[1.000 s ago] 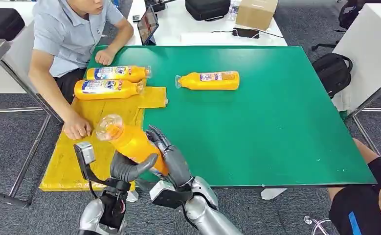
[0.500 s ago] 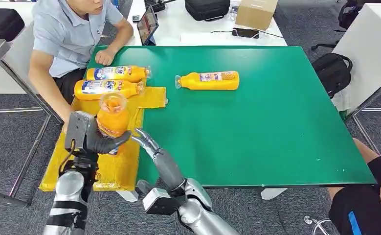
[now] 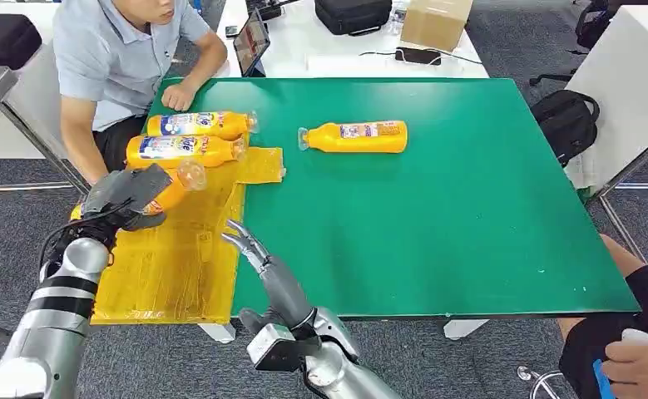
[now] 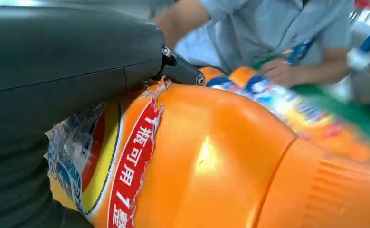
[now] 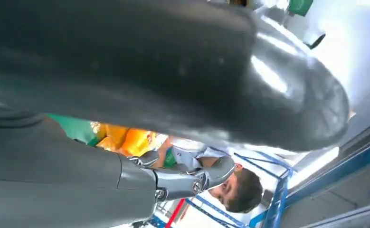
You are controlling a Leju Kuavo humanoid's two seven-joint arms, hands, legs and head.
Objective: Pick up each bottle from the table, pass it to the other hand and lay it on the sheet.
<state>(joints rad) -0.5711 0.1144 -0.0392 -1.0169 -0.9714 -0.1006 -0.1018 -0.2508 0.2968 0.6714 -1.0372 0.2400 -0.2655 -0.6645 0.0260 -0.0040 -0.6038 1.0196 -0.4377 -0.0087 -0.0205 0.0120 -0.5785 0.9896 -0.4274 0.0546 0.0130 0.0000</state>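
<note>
1. The head view is bright and evenly lit from overhead; the green table (image 3: 437, 216) shows soft, short shadows under the bottles and no hard glare.
2. Focus there is sharp across the table, with mild softness toward the picture's corners.
3. The left wrist view is very close: the held bottle (image 4: 211, 161) carries a small white highlight on its orange side, and the left hand (image 4: 54, 95) reads as a dark, low-detail mass.
4. Behind it, the person (image 4: 278, 28) and the lying bottles are smeared by motion blur.
5. The right wrist view is out of focus up close; the right hand (image 5: 140, 90) has a broad glossy sheen, and the background beside it is blown out to white.
</note>
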